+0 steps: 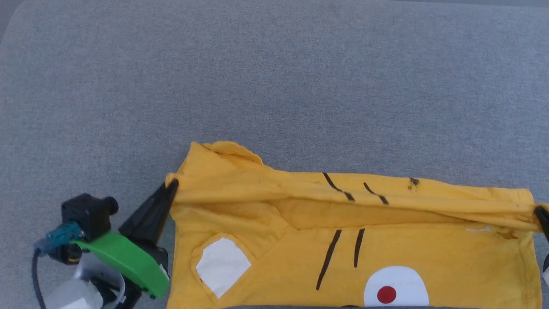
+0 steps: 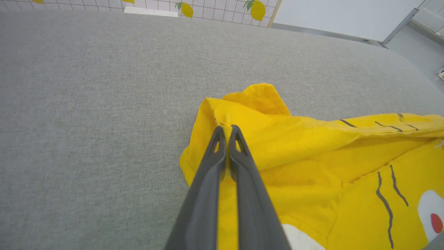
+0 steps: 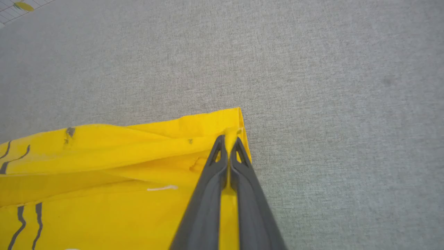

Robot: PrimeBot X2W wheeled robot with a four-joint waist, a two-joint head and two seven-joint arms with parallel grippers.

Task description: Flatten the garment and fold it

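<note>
Grey surface (image 1: 274, 64) | left claw (image 2: 226, 129) pinches garment (image 1: 279, 257) | right claw (image 3: 229, 139) likewise (jaws pressed together)

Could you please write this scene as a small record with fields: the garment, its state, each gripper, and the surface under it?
garment: mustard-yellow T-shirt, black stripes, white patches, red dot
state: mostly spread flat; far edge doubled over and stretched between the grippers
left gripper: shut on garment at its left end, near a sleeve
right gripper: shut on garment at its right corner
surface: grey woven cloth
</note>
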